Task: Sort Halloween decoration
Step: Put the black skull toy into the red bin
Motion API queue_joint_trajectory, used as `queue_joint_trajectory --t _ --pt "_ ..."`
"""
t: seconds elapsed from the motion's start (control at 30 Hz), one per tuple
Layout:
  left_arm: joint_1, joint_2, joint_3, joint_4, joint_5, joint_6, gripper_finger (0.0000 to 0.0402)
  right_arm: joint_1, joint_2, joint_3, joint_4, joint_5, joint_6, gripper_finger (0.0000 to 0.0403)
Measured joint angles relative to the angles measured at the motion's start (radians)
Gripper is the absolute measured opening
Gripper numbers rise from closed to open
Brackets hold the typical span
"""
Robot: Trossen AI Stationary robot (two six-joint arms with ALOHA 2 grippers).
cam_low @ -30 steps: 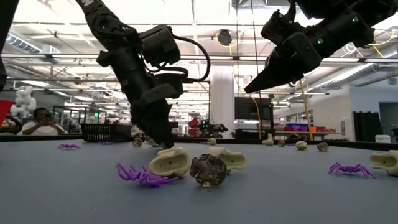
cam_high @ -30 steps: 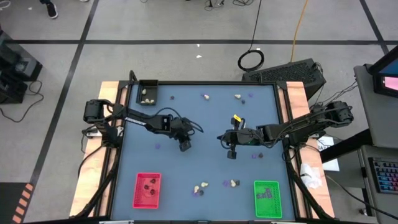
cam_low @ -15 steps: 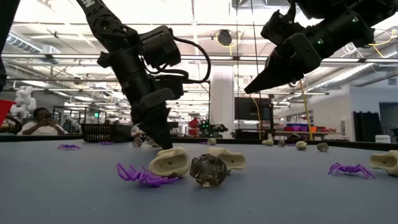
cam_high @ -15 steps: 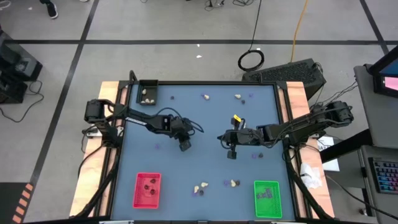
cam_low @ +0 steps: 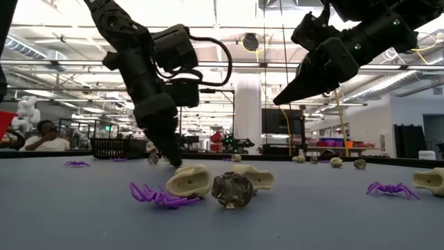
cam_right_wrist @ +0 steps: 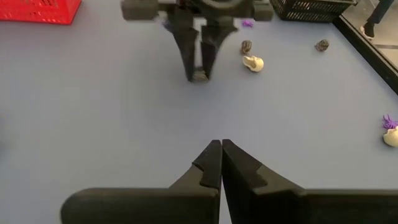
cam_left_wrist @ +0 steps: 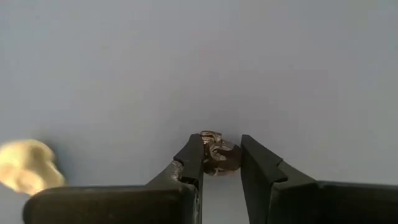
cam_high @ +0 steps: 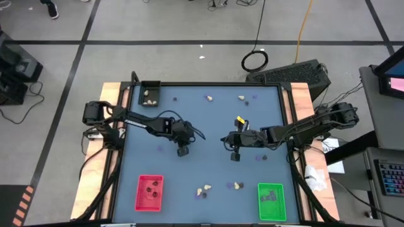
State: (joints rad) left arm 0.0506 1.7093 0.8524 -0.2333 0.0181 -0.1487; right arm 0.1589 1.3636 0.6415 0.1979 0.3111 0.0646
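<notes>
Halloween decoration lies scattered on the blue table: cream lumps [cam_high: 203, 189], purple spiders [cam_low: 156, 196] and black lumps [cam_low: 232, 189]. My left gripper [cam_high: 182, 151] is down at the table left of centre, shut on one black lump [cam_left_wrist: 219, 155]. My right gripper [cam_high: 235, 156] hangs shut and empty above the table right of centre, and shows high in the low view [cam_low: 277, 101]. Another cream lump [cam_left_wrist: 25, 167] lies beside my left gripper. My left gripper pinches the small black lump by its two sides [cam_left_wrist: 208, 157] between the free ends of its fingers [cam_left_wrist: 191, 160]. The fingers come from above, pointing down at a slant. The lump sits at the table top.
A black tray [cam_high: 150, 94] with cream lumps stands at the far left corner. A red tray [cam_high: 149, 192] is near left and a green tray [cam_high: 271, 200] near right. More lumps lie by the far edge [cam_high: 241, 98] and the near edge [cam_high: 238, 185].
My left gripper has shifted a little toward the table's left edge. Its fingers have drawn together around the black lump. My right gripper has kept still.
</notes>
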Motion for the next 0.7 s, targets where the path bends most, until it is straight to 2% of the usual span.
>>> queue_joint_trajectory --t 0.17,0.4,0.7 --pt "-0.043 -0.044 -0.002 -0.050 0.045 0.002 0.0061 0.000 0.000 0.000 -0.001 0.000 0.002 0.0000" --pt "-0.144 -0.130 0.001 -0.099 0.045 -0.002 0.0061 0.000 0.000 0.000 -0.003 0.000 0.002 0.0000" --pt "-0.354 -0.277 0.065 -0.286 0.086 -0.141 0.0061 0.000 0.000 0.000 -0.003 0.000 0.002 0.0000"
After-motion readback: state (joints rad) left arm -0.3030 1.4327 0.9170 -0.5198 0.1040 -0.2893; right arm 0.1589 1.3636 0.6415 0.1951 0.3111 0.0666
